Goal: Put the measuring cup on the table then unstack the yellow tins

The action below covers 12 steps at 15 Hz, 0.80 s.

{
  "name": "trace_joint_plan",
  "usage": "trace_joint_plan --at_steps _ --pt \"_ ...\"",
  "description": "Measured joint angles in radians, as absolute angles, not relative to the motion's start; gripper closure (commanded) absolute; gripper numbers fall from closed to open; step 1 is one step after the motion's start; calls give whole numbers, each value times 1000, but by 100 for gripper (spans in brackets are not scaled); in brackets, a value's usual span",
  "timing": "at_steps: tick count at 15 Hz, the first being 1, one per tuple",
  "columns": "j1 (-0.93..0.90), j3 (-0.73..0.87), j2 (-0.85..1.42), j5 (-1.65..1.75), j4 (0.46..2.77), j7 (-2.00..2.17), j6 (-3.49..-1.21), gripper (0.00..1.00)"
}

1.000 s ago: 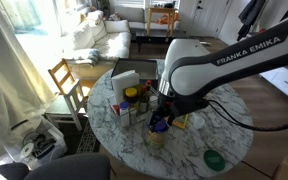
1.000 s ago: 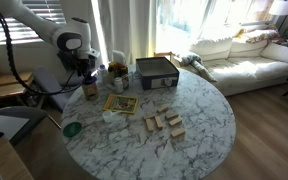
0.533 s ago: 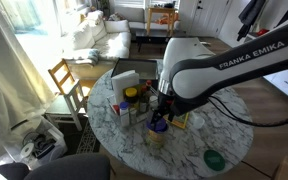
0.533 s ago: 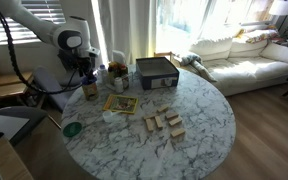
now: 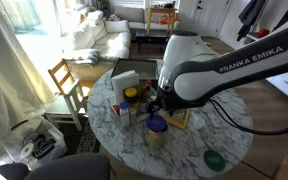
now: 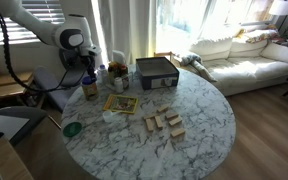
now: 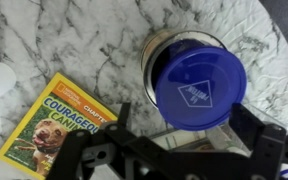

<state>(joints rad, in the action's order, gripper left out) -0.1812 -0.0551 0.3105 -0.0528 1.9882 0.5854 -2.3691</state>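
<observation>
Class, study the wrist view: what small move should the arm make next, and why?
Probably lower the open hand straight down until its fingers flank the lid. The blue lid sits atop the yellow tins, not yet on the table, and the hand holds nothing.

White arm (image 5: 219, 70) lettered FRANKA EMIKA, with black pincer (image 7: 186, 118).

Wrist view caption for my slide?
Open gripper above the blue lid, which sits atop the yellow tins on the marble table.
</observation>
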Motion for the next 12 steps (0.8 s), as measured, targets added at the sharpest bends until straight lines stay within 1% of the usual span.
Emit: trace_joint_plan --at_steps 5,12 --pt "-236 -34 309 26 1977 845 -2344 0" --pt "-264 -43 331 35 1910 1042 -2256 0"
